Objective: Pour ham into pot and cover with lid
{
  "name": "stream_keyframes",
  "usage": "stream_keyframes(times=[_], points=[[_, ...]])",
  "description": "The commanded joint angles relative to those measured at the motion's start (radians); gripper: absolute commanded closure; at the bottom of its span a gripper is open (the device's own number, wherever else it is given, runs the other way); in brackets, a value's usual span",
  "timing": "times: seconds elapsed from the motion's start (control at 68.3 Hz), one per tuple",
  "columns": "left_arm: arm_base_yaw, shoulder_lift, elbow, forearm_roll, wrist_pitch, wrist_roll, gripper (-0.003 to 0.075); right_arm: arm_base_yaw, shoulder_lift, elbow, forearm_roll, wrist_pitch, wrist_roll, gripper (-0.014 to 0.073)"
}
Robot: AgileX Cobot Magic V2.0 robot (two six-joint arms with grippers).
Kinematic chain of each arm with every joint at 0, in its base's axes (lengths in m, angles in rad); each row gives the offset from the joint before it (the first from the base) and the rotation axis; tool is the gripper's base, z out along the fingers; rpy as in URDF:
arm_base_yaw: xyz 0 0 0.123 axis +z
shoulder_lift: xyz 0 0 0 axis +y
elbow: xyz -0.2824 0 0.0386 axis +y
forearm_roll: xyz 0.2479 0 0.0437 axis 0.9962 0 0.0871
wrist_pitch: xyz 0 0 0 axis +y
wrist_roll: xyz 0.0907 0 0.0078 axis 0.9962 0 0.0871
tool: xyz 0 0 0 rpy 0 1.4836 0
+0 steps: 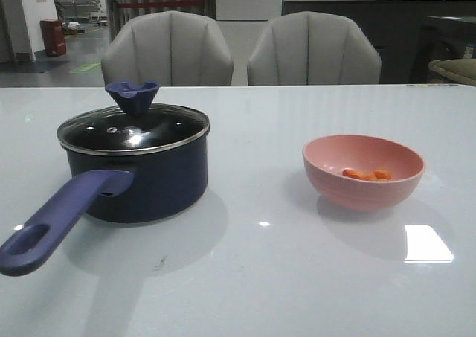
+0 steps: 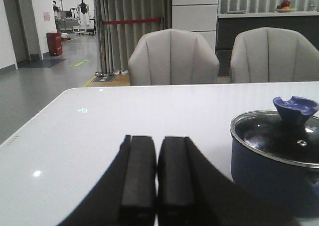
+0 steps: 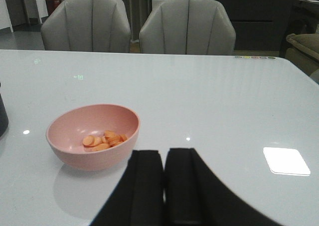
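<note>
We note first the table point(image 1: 312, 277), a broad glossy white slab that throws back ceiling lights, with two pale grey ribbed chairs point(image 1: 167, 48) behind its far edge. Next in size, the pot point(image 1: 137, 175): a round dark navy saucepan with a smooth enamel-like wall and a long, lighter purple-blue handle point(image 1: 63, 218) ending in a hole, pointing toward the near edge. The lid point(image 1: 134, 129) sits on the pot, closing it; it is domed glass ringed by a thin metal rim, topped with a dark blue flared knob point(image 1: 132, 97). What lies inside the pot we cannot tell. Seen from the left wrist, the pot stands just ahead of the left gripper point(image 2: 157, 186) and off to its right side, not touching it. That gripper's two matte black fingers are pressed nearly together, only a thin slit between them, holding nothing. The pink bowl point(image 3: 93, 135), smooth, matte and rounded, sits just ahead of the right gripper point(image 3: 164, 186) and to its left, apart from it. Inside lies the ham point(image 3: 103, 140), several small flat orange-red slices heaped at the bottom. The right gripper's black fingers likewise stand closed up on nothing, hovering low over bare tabletop.
</note>
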Motion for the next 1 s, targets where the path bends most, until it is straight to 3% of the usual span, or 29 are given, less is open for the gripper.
stream_keyframes(times=[0.0, 0.732, 0.981], points=[[-0.002, -0.019, 0.021, -0.007, -0.080, -0.009, 0.0599, -0.007, -0.020, -0.007, -0.013, -0.086, -0.005, 0.0437], [-0.002, -0.019, 0.021, -0.007, -0.099, -0.009, 0.0599, -0.007, -0.020, -0.007, -0.013, -0.086, -0.005, 0.0437], [-0.002, -0.017, 0.014, -0.007, -0.348, -0.009, 0.0599, -0.007, -0.020, -0.007, -0.013, -0.086, -0.005, 0.0437]])
